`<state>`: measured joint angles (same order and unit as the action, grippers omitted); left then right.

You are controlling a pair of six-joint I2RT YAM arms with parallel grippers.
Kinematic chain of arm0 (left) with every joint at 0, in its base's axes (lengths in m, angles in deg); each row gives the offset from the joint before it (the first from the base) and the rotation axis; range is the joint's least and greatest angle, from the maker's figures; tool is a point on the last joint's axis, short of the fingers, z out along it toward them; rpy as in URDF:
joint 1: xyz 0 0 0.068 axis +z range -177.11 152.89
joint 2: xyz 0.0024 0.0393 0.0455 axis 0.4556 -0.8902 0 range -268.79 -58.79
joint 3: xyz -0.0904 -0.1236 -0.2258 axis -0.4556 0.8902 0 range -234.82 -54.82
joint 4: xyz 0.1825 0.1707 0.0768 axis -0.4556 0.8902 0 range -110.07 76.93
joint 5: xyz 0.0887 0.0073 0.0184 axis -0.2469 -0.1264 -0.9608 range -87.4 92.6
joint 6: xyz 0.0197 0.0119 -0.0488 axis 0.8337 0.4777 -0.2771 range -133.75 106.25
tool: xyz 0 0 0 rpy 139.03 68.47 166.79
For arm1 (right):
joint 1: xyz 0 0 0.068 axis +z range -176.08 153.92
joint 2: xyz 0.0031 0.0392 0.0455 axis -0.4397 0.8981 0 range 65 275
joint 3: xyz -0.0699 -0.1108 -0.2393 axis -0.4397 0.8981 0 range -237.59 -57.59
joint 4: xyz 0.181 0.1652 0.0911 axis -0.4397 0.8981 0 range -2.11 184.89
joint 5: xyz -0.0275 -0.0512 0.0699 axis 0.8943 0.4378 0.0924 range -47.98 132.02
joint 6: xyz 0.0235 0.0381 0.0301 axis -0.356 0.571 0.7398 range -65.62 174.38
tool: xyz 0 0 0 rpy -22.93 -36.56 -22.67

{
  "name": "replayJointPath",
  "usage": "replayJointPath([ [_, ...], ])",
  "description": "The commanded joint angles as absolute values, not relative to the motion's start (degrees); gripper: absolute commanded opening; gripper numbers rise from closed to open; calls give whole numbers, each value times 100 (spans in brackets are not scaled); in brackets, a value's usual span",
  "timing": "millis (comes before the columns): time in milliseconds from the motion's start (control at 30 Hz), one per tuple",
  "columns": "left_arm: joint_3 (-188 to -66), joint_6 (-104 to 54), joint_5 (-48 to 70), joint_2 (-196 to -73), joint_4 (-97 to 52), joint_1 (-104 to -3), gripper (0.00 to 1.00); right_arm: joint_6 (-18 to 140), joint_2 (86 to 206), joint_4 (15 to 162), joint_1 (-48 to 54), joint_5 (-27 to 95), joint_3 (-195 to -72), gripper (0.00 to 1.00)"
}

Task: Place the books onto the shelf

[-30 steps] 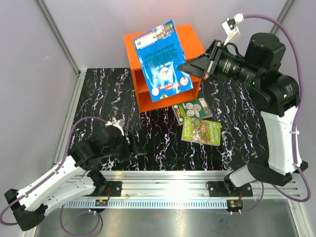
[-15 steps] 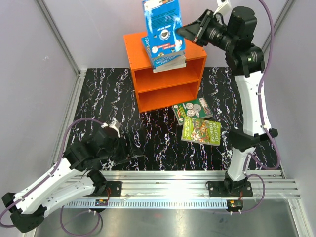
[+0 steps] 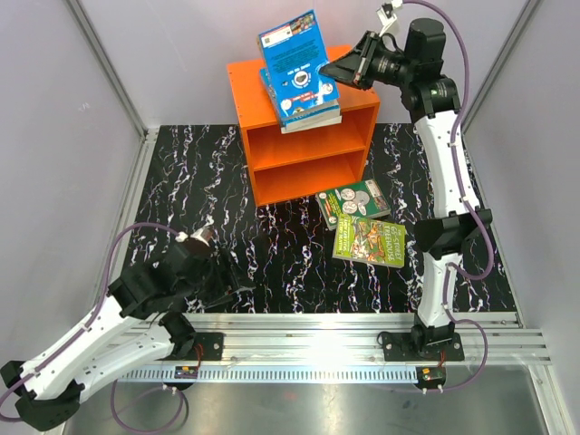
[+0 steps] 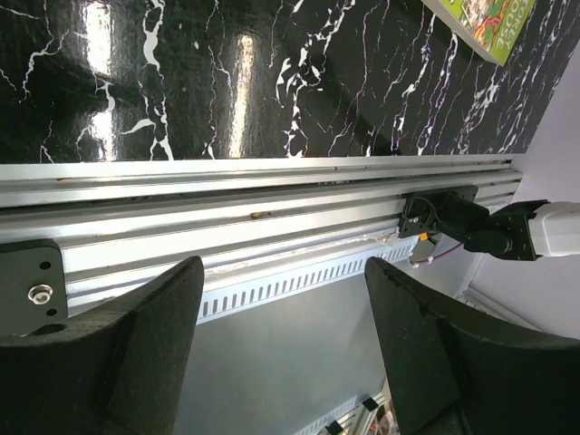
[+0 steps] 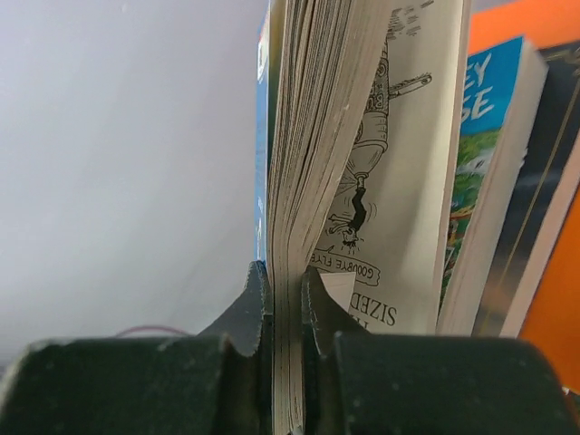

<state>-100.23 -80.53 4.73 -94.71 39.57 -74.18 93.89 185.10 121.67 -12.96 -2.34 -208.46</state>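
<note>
Blue cartoon book (image 3: 294,62) is clamped in right pincer (image 3: 328,70), jaws closed on its page edge. Wrist view: pincer (image 5: 285,283) pinches back cover plus a thin wad of pages, and the rest of the book (image 5: 399,163) fans open, showing a page with a cartoon drawing. Book is held upright, tilted, over the top of the orange shelf (image 3: 237,83), its lower part overlapping the stack of books (image 3: 313,116) lying flat on the shelf top; contact can't be told. Wrist view shows another blue book and a dark one just beside it. Both shelf compartments open to the front; contents not readable. Green coin book (image 3: 356,200) lies flat on black marbled surface (image 3: 181,199) in front of the shelf, right side, with green cartoon-cover book (image 3: 369,240) just beside it, nearer the arms, corners look touching. Left pincer (image 3: 243,283) low over the near edge of the surface, jaws wide apart, holding nothing; its wrist view (image 4: 283,272) looks down on aluminium rail (image 4: 227,227).
</note>
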Motion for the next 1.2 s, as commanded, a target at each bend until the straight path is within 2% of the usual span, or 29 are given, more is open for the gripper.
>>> replayJointPath([
  [0,-10044,-8326,278,-9350,3864,-7404,75,9332,18313,11609,-1290,-1185,-20903,0],
  [367,-10000,-8652,-118,-9157,3899,-7404,75,9060,18287,12049,-1677,-967,-20551,0],
  [633,-9886,-8854,-249,-8928,3978,-7404,75,9332,18533,11796,-1712,-1019,-20613,2],
  [733,-9894,-8890,-302,-8850,4066,-7404,75,9315,18533,11812,-1703,-1011,-20490,9],
  [933,-9842,-9013,-372,-8674,4172,-7404,75,9305,18576,11839,-1703,-887,-20428,39],
  [1000,-9842,-9048,-381,-8621,4224,-7404,75,9349,18638,11778,-1703,-887,-20446,55],
  [1100,-9842,-9057,-390,-8560,4260,-7404,75,9420,18699,11742,-1703,-887,-20463,69],
  [1167,-9833,-9057,-399,-8550,4286,-7413,75,9429,18700,11725,-1703,-879,-20437,69],
])
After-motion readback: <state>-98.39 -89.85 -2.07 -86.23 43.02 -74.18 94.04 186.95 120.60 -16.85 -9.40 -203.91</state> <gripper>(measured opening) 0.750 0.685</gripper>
